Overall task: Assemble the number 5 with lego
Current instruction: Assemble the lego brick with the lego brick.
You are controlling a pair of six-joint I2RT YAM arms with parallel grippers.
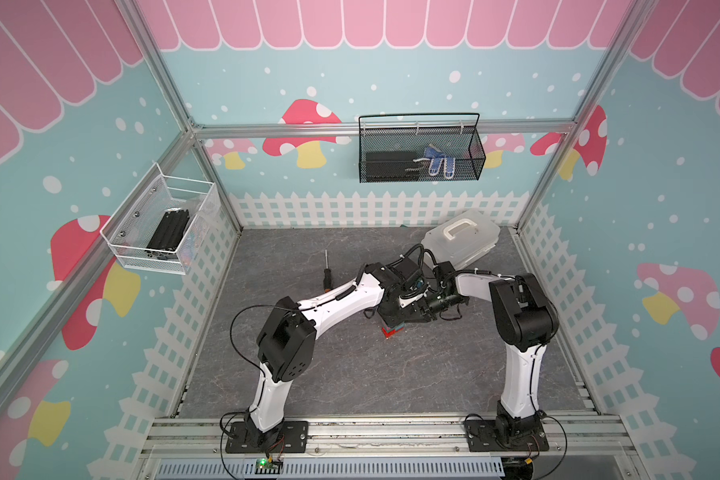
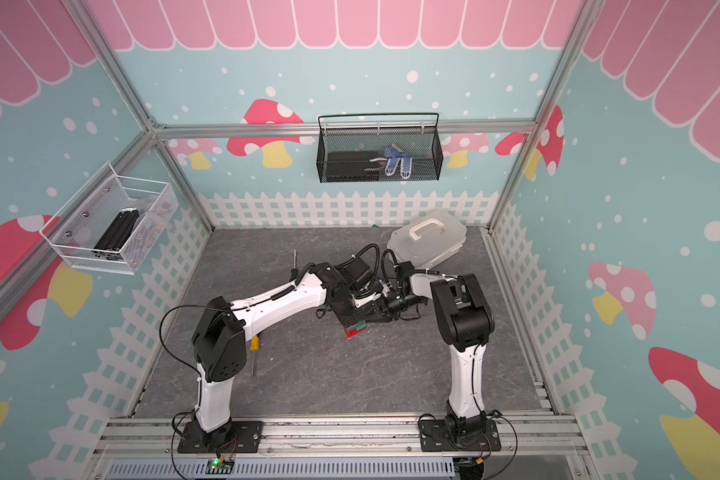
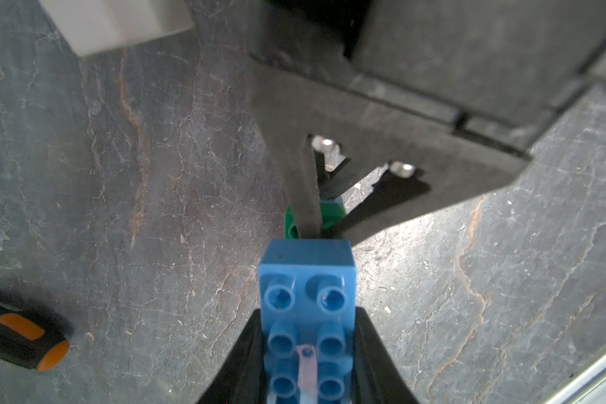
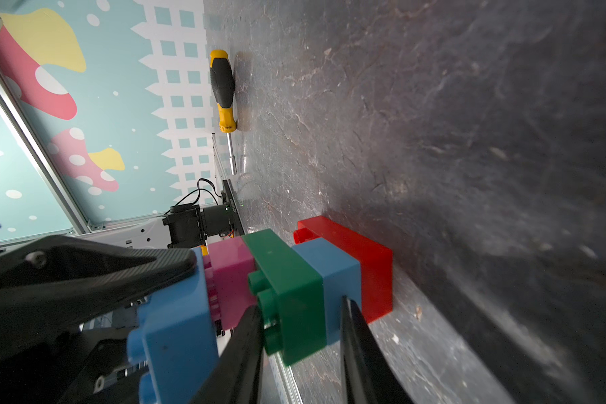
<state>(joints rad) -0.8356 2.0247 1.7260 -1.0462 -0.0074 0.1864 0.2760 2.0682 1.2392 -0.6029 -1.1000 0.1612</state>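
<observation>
Centrally on the table (image 1: 350,382), standing upright as the number 5 (image 1: 393,330): long red brick (image 4: 364,259) at the base, then short blue brick (image 4: 336,273), green brick (image 4: 287,280), pink brick (image 4: 230,273) and long blue brick (image 3: 307,280) on top. Clamped at that long blue brick by the left gripper (image 3: 308,314); flanked lower down by the right gripper (image 4: 300,304), fingers narrowly either side of green and short blue, possibly touching, though hard to tell. Lying apart on the table: yellow-handled screwdriver (image 4: 223,87) and orange-and-black screwdriver (image 3: 21,339).
</observation>
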